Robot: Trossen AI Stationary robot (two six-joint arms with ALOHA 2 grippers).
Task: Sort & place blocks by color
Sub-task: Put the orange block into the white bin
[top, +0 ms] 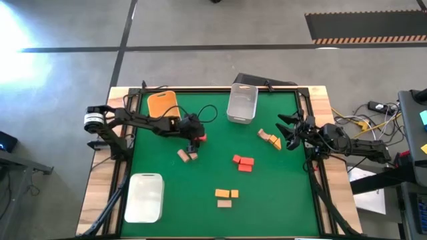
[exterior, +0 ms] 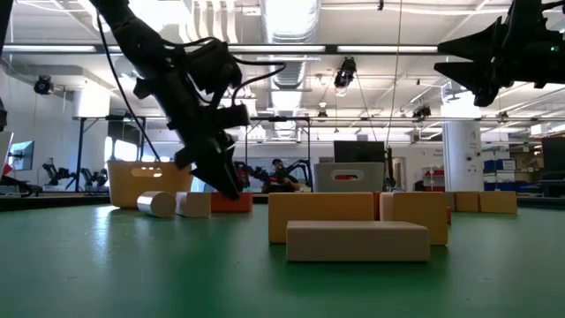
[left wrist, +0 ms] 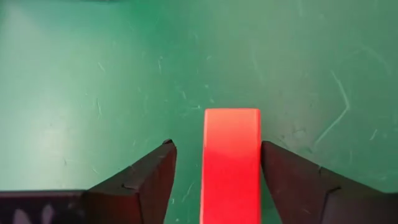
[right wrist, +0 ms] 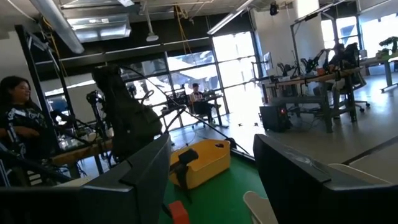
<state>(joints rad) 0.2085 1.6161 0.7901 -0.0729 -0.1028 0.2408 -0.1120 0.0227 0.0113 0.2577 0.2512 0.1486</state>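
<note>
A red block (left wrist: pixel 231 168) lies flat on the green mat between my left gripper's (left wrist: pixel 217 144) open fingers, which point down at it (exterior: pixel 231 201). One finger has a clear gap to the block and the other stands right at its side. Two tan blocks (top: pixel 188 155) lie just nearer. Three red blocks (top: pixel 243 163) sit mid-table, with two yellow-orange blocks (top: pixel 227 193) and a tan one (top: pixel 224 203) toward the near edge. Tan and orange blocks (top: pixel 270 138) lie beside my right gripper (top: pixel 285 131), which is open and raised above the mat (exterior: pixel 459 71). My left gripper comes at the red block from above, its fingers along the block's two long sides. One finger (left wrist: pixel 283 177) stands right at the block's side (left wrist: pixel 256 168); whether it touches I cannot tell. The other finger is apart. The block rests on the mat.
An orange bin (top: pixel 162 105) stands at the far left, a clear bin (top: pixel 242 103) at the far middle and a white bin (top: pixel 145 197) at the near left. A cable (top: pixel 207 113) loops behind the left gripper. Open mat lies between the block groups.
</note>
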